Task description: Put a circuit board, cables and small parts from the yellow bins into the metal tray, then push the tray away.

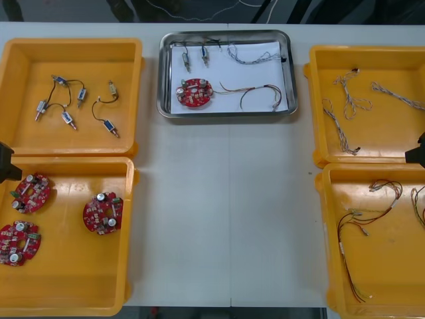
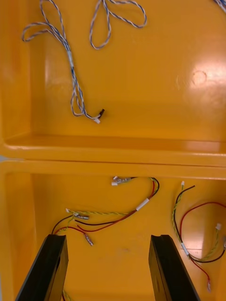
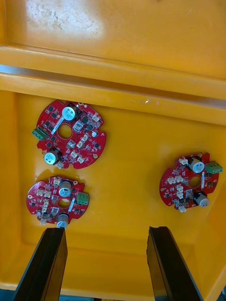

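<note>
1. The metal tray sits at the far middle of the desk. It's white inside, well apart from both grippers and roughly between the two.
2. It's already loaded up. There's one round red circuit board, with two small metal parts side by side just beyond it. A twisted blue and white cable lies next to those, and a red and yellow cable trails off the board's side.
3. The left gripper hangs over the near left bin, well short of the tray. Its fingers stand apart with nothing between them.
4. Three spare boards lie flat on that bin's floor past the fingertips. One is just beyond one fingertip, one is farther out past that, and the third is beyond the other finger, a bit to its outer side.
5. Over the rim from those is the far left bin, holding spare small metal parts with black cables on them.
6. The right gripper is over the near right bin, fingers also apart and holding nothing.
7. One bundle of red, yellow and black cables lies just past the fingertips, roughly in line with the gap between them. A second bundle curls beside the outer side of one finger.
8. Past that bin's rim is the far right bin, with loose blue and white cables on its floor, well out from the fingertips.
</note>
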{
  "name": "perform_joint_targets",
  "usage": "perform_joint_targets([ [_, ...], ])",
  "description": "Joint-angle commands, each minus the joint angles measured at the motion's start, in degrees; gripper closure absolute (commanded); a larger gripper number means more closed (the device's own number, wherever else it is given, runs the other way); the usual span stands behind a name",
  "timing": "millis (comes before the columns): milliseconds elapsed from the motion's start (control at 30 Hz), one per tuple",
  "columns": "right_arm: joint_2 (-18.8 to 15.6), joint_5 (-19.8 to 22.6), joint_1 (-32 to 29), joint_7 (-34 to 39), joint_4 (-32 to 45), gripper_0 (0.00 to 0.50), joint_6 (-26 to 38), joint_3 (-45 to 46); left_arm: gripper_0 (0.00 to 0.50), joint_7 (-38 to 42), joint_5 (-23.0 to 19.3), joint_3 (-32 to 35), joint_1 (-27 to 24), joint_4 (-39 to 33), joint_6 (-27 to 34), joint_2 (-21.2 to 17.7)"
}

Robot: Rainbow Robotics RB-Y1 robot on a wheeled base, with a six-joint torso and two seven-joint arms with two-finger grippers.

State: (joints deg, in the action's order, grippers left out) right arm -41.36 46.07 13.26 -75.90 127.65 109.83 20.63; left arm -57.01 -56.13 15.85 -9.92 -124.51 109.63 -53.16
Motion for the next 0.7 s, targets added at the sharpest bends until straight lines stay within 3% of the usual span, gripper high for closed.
perform_joint_targets([
  [33,-2.24,-1.78,-4.56,-2.23,0.49,0.0,0.17,2.39,0.0,-4.51,0.5,1.99,0.6,-1.53,0.37,0.51],
  [700,-2.24,0.86,-7.63,-1.97,-0.65,0.0,0.17,4.85,0.0,-4.51,0.5,1.99,0.6,-1.53,0.37,0.51],
])
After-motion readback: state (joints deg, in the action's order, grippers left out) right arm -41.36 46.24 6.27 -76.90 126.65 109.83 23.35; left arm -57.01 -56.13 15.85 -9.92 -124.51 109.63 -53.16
